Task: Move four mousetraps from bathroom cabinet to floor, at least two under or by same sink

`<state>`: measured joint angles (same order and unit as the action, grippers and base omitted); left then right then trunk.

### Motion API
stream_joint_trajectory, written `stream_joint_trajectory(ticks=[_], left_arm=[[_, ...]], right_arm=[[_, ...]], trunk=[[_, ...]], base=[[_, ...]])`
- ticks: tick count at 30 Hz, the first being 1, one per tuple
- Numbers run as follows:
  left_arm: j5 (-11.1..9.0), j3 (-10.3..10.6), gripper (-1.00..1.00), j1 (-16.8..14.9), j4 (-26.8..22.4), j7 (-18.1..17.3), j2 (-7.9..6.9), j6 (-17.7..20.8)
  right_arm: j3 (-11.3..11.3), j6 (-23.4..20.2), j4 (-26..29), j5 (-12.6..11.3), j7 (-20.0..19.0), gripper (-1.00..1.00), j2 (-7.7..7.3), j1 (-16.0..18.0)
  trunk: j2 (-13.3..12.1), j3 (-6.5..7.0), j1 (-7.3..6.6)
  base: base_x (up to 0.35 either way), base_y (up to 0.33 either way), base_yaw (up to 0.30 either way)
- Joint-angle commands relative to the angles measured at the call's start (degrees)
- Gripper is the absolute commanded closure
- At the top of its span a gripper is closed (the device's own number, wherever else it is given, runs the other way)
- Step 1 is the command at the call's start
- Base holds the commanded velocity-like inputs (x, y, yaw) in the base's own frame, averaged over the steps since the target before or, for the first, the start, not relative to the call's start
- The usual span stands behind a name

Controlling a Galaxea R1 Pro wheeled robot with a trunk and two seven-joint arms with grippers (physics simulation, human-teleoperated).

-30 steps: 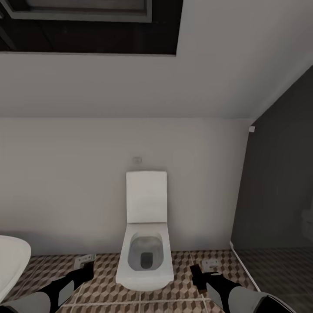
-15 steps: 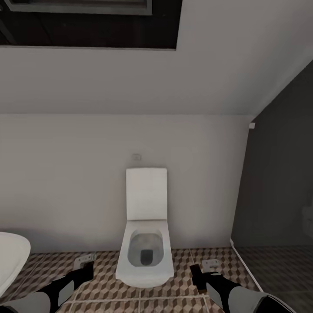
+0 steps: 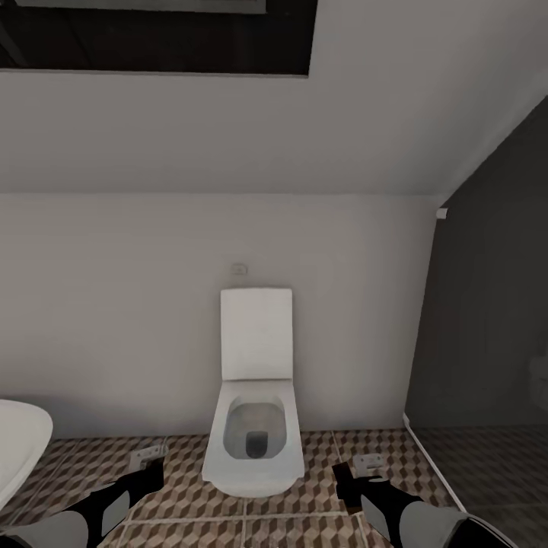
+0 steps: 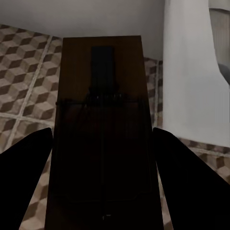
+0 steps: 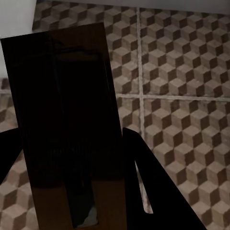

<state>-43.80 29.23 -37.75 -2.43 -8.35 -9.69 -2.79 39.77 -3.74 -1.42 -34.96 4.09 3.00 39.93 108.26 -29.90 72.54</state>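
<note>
Two small flat brown wooden mousetraps are visible, one per gripper. The left gripper [image 3: 148, 463] is clamped on one mousetrap [image 4: 101, 129]; the right gripper [image 3: 358, 472] is clamped on the other mousetrap [image 5: 67, 120]. Both hang low over the cube-patterned tiled bathroom floor [image 3: 320, 510]. One white open toilet [image 3: 255, 441] stands between them against the far wall. One white curved basin edge [image 3: 19, 445] lies at near left. Open floor runs right to a dark wall.

toilet [image 3: 255, 426] ahead on bathroom floor [image 3: 320, 517], against wall [image 3: 114, 304]
</note>
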Motion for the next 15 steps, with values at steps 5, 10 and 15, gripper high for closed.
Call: stream_joint_trajectory(ticks=[5, 10, 15], left_arm=[[-0.6, 0.5, 1.00, 0.0, 0.1, -0.2, 0.02, -0.2], [-0.6, 0.4, 1.00, 0.0, 0.1, -0.1, -0.01, -0.2], [-0.6, 0.3, 1.00, 0.0, 0.1, 0.0, 0.06, -0.2]], right_arm=[[0.5, -0.1, -0.1, -0.6, 0.1, 1.00, 0.06, 0.1], [0.5, -0.1, -0.1, -0.6, 0.1, 1.00, 0.00, 0.1], [0.4, 0.5, -0.1, -0.6, 0.1, 1.00, -0.01, 0.1]], trunk=[[2.1, -0.97, 1.10], [4.1, -1.86, 2.20], [6.1, -2.76, 3.29]], base=[[0.000, 0.000, 0.000], [0.000, 0.000, 0.000], [0.000, 0.000, 0.000]])
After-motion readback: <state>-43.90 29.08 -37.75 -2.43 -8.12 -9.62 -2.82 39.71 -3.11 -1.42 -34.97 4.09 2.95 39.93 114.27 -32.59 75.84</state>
